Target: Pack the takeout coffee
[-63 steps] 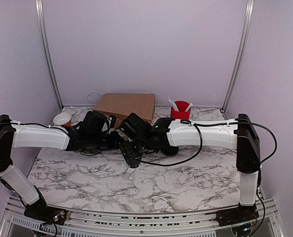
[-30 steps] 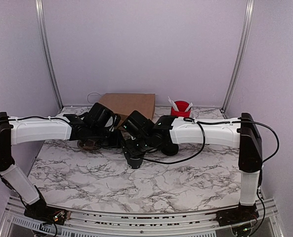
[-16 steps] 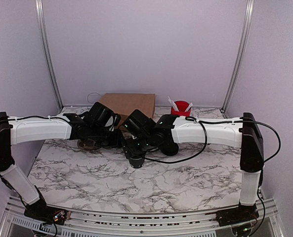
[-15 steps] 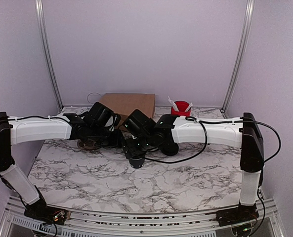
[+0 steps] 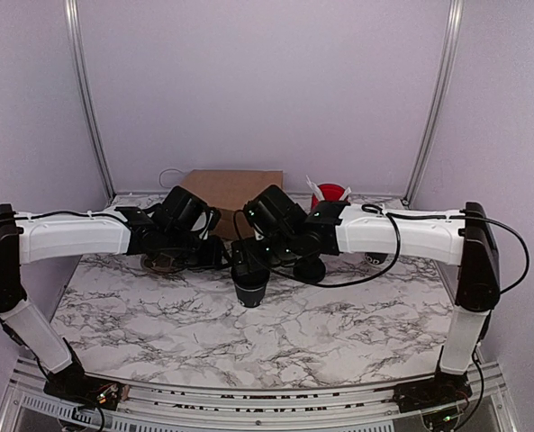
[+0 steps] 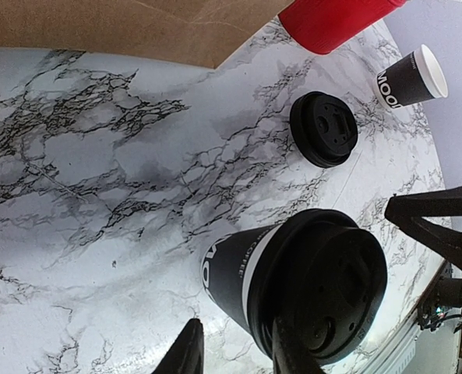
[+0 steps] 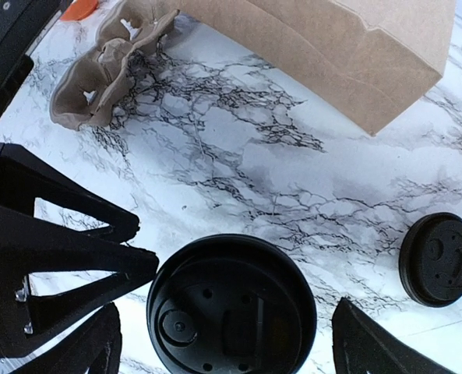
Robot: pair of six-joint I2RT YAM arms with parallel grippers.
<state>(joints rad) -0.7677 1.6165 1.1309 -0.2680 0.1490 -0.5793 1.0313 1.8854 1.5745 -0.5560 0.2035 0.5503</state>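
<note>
A small black paper cup with white lettering [image 6: 229, 274] stands on the marble at the table's middle [image 5: 251, 290], with a black lid [image 7: 231, 312] on it. My right gripper [image 7: 227, 343] is wide open just above it, one finger on each side of the lid, not touching. My left gripper [image 6: 238, 354] is open with a narrow gap and holds nothing. It is at the cup's left side, one finger [image 6: 289, 351] against the lid's edge. A second black cup [image 6: 410, 76], unlidded with a white rim, stands at the far right.
A loose flat black lid [image 6: 324, 128] lies right of the lidded cup. A brown paper bag [image 5: 230, 189] lies at the back. A red cup with white sticks [image 5: 330, 193] stands beside it. A brown pulp cup carrier [image 7: 110, 70] lies under the left arm.
My right gripper has let go of the lidded cup and risen above it, and its forearm has swung right. The cup stands still lidded on the table. The left arm has risen slightly.
</note>
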